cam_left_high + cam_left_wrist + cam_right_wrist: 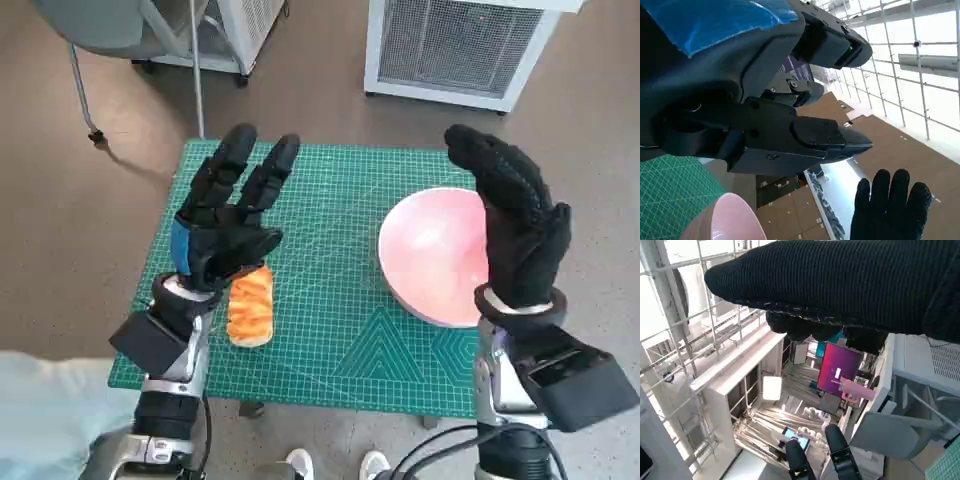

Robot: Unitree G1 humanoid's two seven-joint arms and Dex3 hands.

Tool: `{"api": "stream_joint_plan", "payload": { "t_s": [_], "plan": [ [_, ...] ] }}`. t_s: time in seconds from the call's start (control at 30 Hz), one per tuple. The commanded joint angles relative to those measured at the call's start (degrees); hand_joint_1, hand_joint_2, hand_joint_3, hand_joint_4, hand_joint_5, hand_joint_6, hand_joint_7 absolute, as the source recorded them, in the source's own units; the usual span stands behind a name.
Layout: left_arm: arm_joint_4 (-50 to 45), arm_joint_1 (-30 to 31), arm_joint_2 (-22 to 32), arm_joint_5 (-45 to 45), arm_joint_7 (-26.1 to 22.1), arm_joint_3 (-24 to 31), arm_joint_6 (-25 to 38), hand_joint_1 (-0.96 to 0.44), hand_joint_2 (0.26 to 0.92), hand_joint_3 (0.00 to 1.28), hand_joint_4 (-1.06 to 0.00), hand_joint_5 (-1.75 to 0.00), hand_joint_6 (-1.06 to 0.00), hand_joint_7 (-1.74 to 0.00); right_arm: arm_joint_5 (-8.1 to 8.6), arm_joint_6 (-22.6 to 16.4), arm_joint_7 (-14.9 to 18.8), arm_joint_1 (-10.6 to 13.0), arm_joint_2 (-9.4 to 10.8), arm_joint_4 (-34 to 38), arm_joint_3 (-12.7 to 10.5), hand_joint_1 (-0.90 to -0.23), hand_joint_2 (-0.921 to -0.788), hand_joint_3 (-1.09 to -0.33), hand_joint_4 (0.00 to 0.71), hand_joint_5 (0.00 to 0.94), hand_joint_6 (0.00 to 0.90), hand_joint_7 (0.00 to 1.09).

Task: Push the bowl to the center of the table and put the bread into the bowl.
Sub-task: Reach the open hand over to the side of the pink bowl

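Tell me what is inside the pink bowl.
The pink bowl shows only its bare pink inside. The right hand covers its right part, so that part cannot be checked. The bread lies on the green mat, partly under the left hand.

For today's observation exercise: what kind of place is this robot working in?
Probably a lab or workshop: a small table under a green cutting mat, white vented equipment cabinets on a bare floor, and tall windows.
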Motion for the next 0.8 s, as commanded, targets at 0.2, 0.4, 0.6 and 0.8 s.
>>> {"api": "stream_joint_plan", "payload": {
  "t_s": [0.2,0.4,0.6,0.8],
  "plan": [
    [0.9,-1.3,0.1,0.7,0.5,-0.1,-0.9,-0.14,0.921,0.14,-0.43,0.00,-0.51,-0.01,0.32,0.1,0.5,0.6,-0.2,0.8,-0.4,-0.494,-0.921,-0.648,0.308,0.070,-0.001,0.67],
    [1.3,-1.5,0.3,0.4,0.1,-0.2,-1.0,-0.14,0.921,0.15,-0.43,0.00,-0.51,-0.01,0.12,-0.2,0.5,0.7,-0.2,1.0,-0.4,-0.487,-0.921,-0.650,0.308,0.070,-0.001,0.67],
    [1.4,-1.7,0.5,-0.2,-0.5,-0.3,-0.8,-0.14,0.921,0.15,-0.43,0.00,-0.51,-0.01,0.28,-0.4,0.5,0.5,-0.3,1.5,-0.6,-0.489,-0.921,-0.650,0.308,0.070,-0.001,0.68],
    [1.7,-1.7,0.5,0.1,-0.6,-0.3,-1.2,-0.12,0.921,0.14,-0.43,0.00,-0.51,-0.01,0.76,-0.6,0.8,0.9,-0.8,1.3,-1.2,-0.495,-0.921,-0.648,0.309,0.070,-0.001,0.68]
  ]
}}
